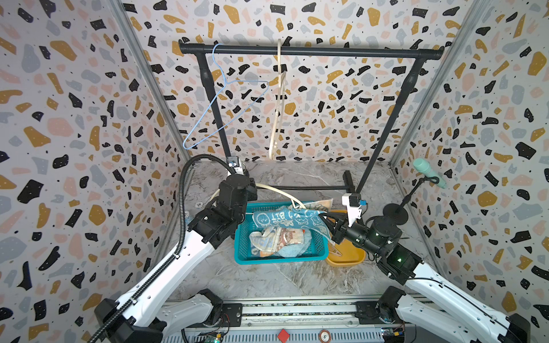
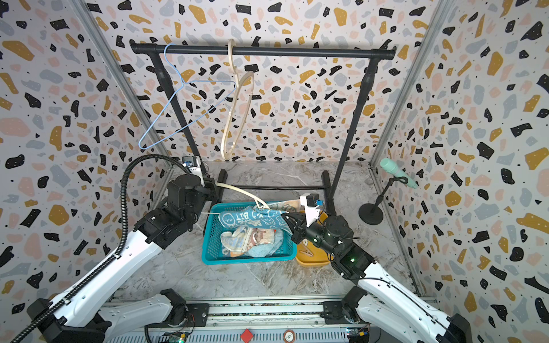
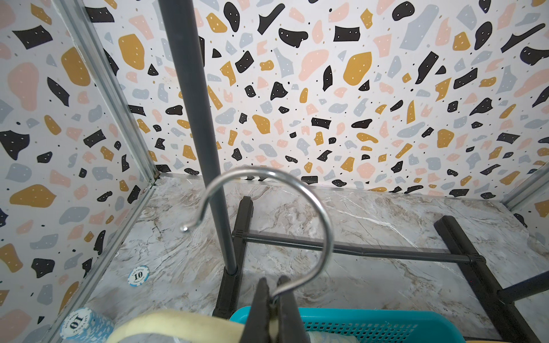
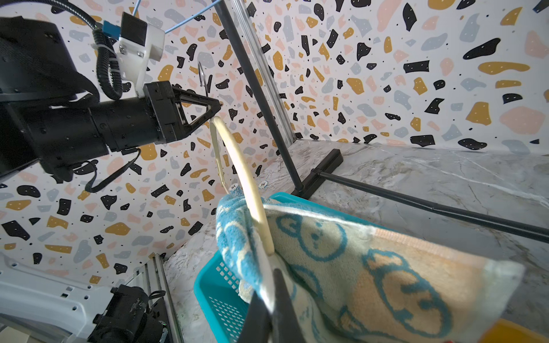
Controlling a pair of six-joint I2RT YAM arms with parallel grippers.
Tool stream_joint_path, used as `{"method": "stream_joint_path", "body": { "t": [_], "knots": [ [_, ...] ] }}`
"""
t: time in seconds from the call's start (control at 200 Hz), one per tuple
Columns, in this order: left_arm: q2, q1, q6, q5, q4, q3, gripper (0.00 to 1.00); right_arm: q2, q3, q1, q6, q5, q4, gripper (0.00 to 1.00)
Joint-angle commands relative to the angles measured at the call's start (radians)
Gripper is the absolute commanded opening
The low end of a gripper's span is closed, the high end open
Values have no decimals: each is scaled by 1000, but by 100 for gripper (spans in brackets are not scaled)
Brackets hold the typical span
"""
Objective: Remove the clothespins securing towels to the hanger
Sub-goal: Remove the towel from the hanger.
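While the left jaws are shut tight on the metal hook [image 3: 263,170] of the cream hanger [image 1: 282,193] and the right jaws are shut on the edge of the teal rabbit towel [image 1: 285,218], the towel hangs over the hanger above the blue basket [image 1: 279,258] on the worktop [image 1: 267,282]. Two more towels [image 1: 279,240] lie in the basket. Peach clothespins [image 1: 335,252] lie in the yellow bowl [image 1: 353,255], at 3 o'clock from the basket.

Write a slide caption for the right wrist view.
The left gripper holds a cream hanger and the right gripper the rabbit-print towel draped over it, above the teal basket.
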Motion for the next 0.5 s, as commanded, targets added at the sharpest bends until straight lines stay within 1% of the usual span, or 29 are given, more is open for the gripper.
{"method": "stream_joint_path", "body": {
  "t": [0.0,0.26,0.496],
  "knots": [
    [-13,35,71,-105,-26,-15,0,-56,12,-43,18,-14,33,0],
    [-17,49,81,-126,-36,-14,0,-89,32,-116,24,-48,-9,0],
    [-29,64,87,-136,-32,-13,0,-101,65,-159,26,-76,-46,0]
  ]
}}
